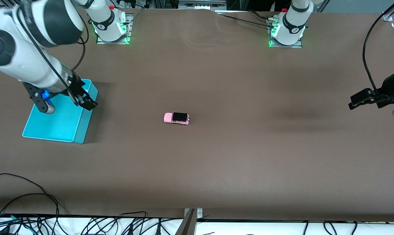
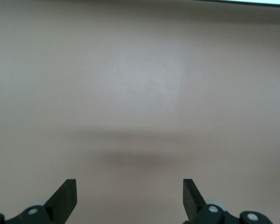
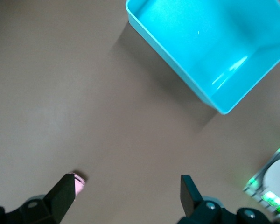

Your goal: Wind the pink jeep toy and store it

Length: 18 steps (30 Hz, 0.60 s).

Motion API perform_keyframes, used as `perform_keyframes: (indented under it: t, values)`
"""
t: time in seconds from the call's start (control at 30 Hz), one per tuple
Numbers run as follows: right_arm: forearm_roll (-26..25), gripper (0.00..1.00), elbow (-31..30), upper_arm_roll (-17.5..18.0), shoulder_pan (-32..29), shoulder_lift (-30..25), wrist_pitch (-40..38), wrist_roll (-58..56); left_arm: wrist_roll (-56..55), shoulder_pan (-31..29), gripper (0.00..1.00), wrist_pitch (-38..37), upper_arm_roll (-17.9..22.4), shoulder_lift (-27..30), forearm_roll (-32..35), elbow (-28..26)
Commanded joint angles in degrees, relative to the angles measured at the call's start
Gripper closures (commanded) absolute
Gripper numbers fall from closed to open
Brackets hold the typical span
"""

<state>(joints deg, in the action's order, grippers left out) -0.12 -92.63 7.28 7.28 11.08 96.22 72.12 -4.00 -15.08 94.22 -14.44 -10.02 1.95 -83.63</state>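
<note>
The pink jeep toy [image 1: 176, 118] stands on its wheels on the open bench [image 1: 236, 153], well apart from the turquoise bin [image 1: 58, 125] at the right arm's end. The right tool [image 1: 81, 98] hangs over the bin, fingers apart and empty. The left tool [image 1: 363, 99] waits over bare bench, fingers apart. The toy looks light, rigid and smooth; it will likely roll if nudged. Grip across the body sides.
</note>
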Motion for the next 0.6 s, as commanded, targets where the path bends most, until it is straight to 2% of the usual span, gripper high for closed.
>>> perform_keyframes:
  t: [0.0,0.2,0.27,0.4,0.57]
  values:
    - [0.2,0.00,0.3,-0.2,1.7,2.3,3.5,12.6,1.5,6.2,0.00,-2.3,6.4,2.3,-1.6,-1.3]
    - [0.8,0.00,0.1,-0.2,3.3,4.2,5.5,22.1,1.6,17.2,0.00,-2.5,17.4,4.0,-3.7,-3.5]
    - [0.7,0.00,0.2,-0.2,4.7,5.9,7.7,26.6,1.8,19.5,0.00,-2.5,19.5,4.7,-4.0,-4.5]
    - [0.5,0.00,0.2,-0.2,6.8,9.2,11.7,35.2,1.9,20.5,0.00,-2.4,20.5,5.5,-4.1,-5.7]
    - [0.7,0.00,0.1,-0.2,9.8,12.8,16.9,40.1,1.8,20.6,0.00,-2.5,20.2,5.6,-4.1,-5.8]
